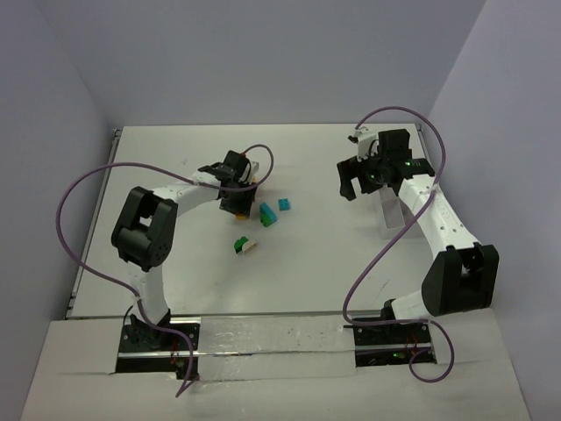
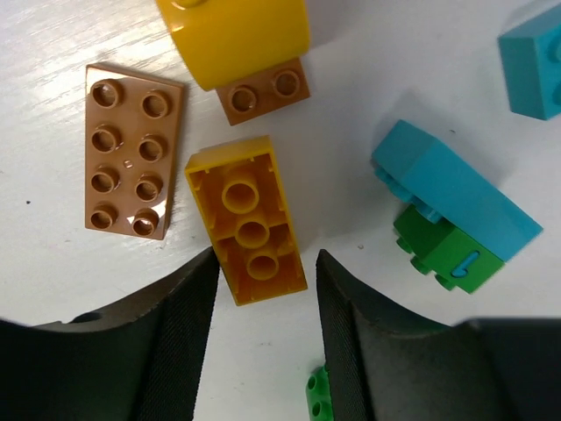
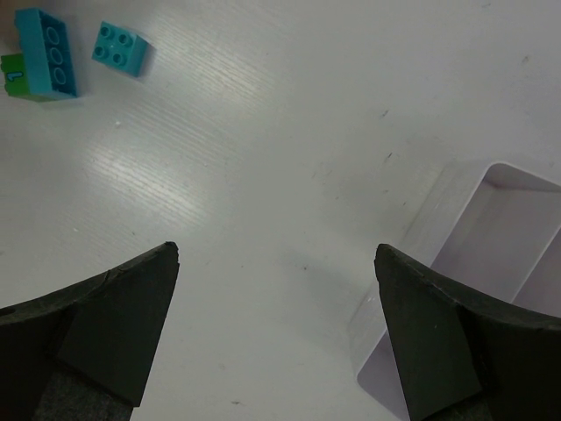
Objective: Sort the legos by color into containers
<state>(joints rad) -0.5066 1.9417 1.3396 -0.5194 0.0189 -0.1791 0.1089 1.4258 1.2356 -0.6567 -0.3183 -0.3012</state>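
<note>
From above, the matte white table carries the legos in a loose cluster left of centre. The left gripper is over them and hides most of them. Just to its right lie a long teal brick and a square teal brick, and a green-and-white pair sits nearer the arms. The right gripper is at the far right, near the thin-walled white tray.

In the left wrist view the glossy plastic shows plainly. A flat brown plate has eight round studs in two rows. Beside it a yellow brick lies upside down, with three round tubes in its hollow underside. A smooth, rounded yellow piece overlaps a small brown brick that shows two studs. The long teal brick lies on its side against a green brick printed with a blue "1". The black fingers, faced with finely ribbed pads, stand apart on either side of the yellow brick's near end. A sliver of table shows on the right side, so the brick is not clamped.

In the right wrist view the dull black jaws are spread wide with only the scuffed, grainy tabletop between them. The tray lies at the right edge, with an inner wall dividing its compartments. What shows of the tray holds no bricks. The teal bricks and the "1" brick are at the top left, well away from it
</note>
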